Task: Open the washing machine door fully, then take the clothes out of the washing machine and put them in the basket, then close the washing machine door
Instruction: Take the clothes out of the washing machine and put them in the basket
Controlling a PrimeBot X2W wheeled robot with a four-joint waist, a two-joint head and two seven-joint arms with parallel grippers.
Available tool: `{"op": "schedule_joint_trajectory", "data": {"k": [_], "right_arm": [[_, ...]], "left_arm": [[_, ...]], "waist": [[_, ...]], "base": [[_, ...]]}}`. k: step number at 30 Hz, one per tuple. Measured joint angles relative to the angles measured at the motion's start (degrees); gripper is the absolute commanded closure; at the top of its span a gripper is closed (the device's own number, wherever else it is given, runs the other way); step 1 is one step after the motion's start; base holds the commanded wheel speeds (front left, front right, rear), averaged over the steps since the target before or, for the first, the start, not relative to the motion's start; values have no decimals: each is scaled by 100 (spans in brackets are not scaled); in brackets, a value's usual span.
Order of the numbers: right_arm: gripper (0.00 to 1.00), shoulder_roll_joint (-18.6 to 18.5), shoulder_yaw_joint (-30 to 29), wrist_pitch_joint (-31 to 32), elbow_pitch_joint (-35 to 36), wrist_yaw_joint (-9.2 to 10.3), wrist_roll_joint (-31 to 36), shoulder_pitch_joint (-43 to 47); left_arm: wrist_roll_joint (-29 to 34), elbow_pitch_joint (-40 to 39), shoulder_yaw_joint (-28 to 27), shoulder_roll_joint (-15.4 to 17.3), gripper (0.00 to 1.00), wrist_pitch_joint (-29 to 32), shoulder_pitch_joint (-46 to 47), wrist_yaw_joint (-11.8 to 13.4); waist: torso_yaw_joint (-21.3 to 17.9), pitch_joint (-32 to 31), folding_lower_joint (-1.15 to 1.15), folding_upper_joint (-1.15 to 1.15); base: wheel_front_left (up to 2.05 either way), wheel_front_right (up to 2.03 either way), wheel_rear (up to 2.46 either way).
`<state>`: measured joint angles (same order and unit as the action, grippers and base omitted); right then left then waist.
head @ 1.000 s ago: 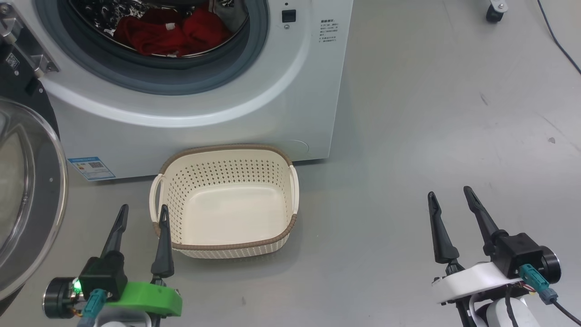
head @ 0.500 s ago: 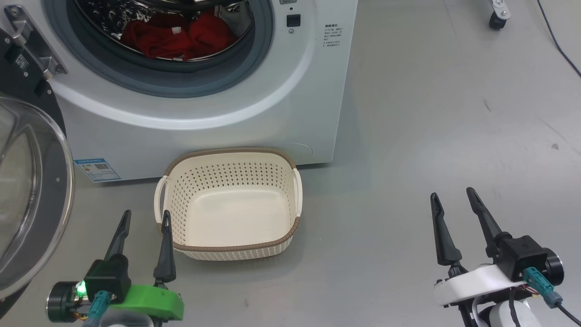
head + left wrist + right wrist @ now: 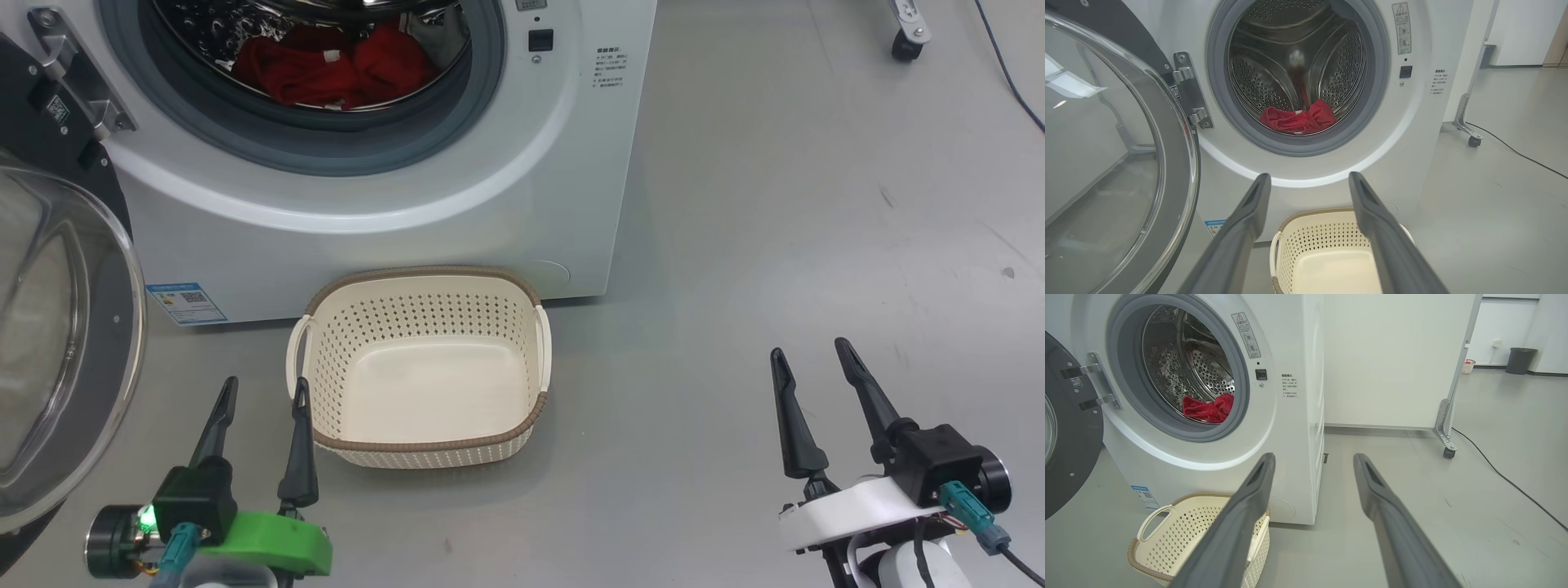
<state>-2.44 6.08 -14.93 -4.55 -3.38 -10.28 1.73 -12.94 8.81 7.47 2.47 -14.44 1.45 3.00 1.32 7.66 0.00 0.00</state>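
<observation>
Two end effectors hover above the grey floor (image 3: 775, 204) in front of the washing machine (image 3: 506, 188), each with its dark fingers spread wide and nothing held between them. In the head view the left end effector (image 3: 266, 381) is just beside the near left corner of the basket (image 3: 424, 273). Its right finger crosses in front of the brown rim, and whether it touches the rim cannot be told. The right end effector (image 3: 808, 348) is well apart from the basket, over bare floor off the machine's right side.

The basket stands upright on the floor, close to the foot of the washing machine and below the drum opening, with its cream bottom bare. The washing machine door (image 3: 57, 327) is swung open to the left on a metal hinge (image 3: 82, 73), showing its black rim and clear glass bowl. The clothes (image 3: 326, 69), a red bundle with a bit of white, lie low in the steel drum behind the grey rubber seal (image 3: 326, 155).

A blue label (image 3: 186, 302) sits at the lower left of the machine's front, and a printed text sticker (image 3: 611, 65) is to the right of the opening. In the right wrist view a black cable (image 3: 1506, 479) runs across the floor near a caster wheel (image 3: 1448, 452).
</observation>
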Motion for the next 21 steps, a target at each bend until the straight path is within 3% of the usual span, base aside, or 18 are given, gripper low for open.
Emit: {"op": "schedule_joint_trajectory", "data": {"k": [21], "right_arm": [[0, 2, 0, 0, 15, 0, -29, 21]], "left_arm": [[43, -131, 49, 0, 0, 0, -1, -26]], "waist": [[18, -58, 0, 0]], "base": [[43, -43, 0]]}}
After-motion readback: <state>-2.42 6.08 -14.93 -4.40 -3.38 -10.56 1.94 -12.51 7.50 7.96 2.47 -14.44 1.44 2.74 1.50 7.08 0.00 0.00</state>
